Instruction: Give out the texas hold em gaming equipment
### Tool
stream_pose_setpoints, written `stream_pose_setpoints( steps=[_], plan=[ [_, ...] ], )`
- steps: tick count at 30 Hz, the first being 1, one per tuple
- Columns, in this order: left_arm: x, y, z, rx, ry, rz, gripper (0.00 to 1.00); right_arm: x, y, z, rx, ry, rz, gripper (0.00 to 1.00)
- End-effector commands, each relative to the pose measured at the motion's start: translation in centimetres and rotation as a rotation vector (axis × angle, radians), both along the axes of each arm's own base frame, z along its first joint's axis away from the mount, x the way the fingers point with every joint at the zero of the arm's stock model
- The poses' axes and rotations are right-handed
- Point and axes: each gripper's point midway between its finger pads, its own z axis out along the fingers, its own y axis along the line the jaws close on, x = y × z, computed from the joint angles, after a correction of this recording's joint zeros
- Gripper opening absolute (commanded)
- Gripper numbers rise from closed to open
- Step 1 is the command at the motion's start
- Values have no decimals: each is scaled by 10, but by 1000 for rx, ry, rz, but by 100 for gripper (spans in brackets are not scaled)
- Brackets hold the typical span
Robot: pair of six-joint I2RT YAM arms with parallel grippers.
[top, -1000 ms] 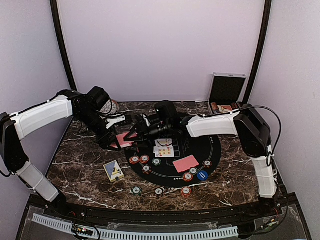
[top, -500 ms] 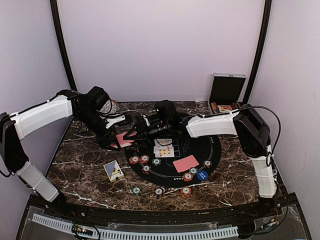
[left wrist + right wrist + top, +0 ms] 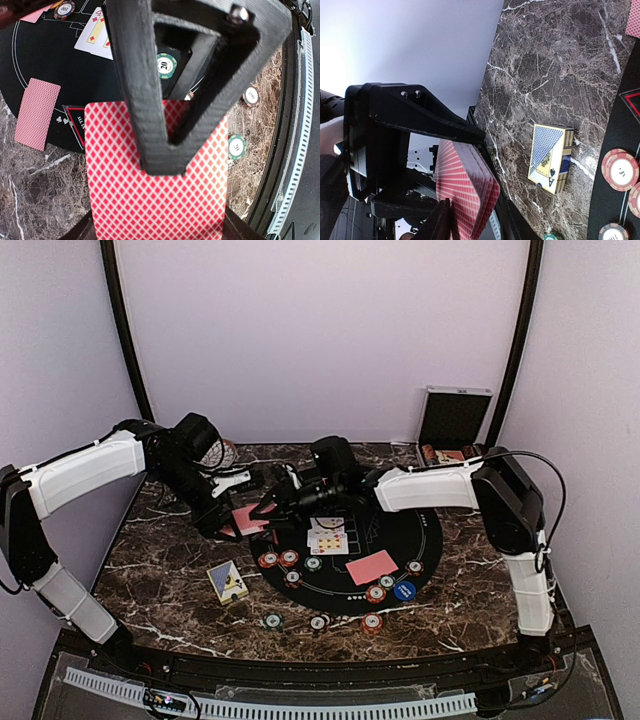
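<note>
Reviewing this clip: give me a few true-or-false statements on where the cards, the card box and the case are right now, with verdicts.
1. The left gripper is shut on a stack of red-backed playing cards. True.
2. The blue cardboard card box lies on the round black felt mat. False: it lies on the dark marble table, left of the mat.
3. Some white-faced cards lie face up on the mat. True.
4. The silver hinged case is closed. False: its lid stands open.
5. A loose red-backed card lies face down on the mat. True.
</note>
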Motion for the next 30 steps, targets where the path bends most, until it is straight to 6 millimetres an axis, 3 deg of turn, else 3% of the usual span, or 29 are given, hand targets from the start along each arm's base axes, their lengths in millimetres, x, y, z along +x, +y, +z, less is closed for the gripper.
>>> stream_pose_setpoints(
  steps=[1, 19, 30],
  plan=[
    [-1, -3, 17, -48, -29, -16, 0, 6, -13, 13, -7, -26, -25, 30],
    [-1, -2, 13, -37, -24, -10, 0, -3, -13, 55, 99, -24, -34, 3],
    [-2, -1, 13, -36, -25, -10, 0, -5, -14, 68, 140, -15, -34, 0]
  ],
)
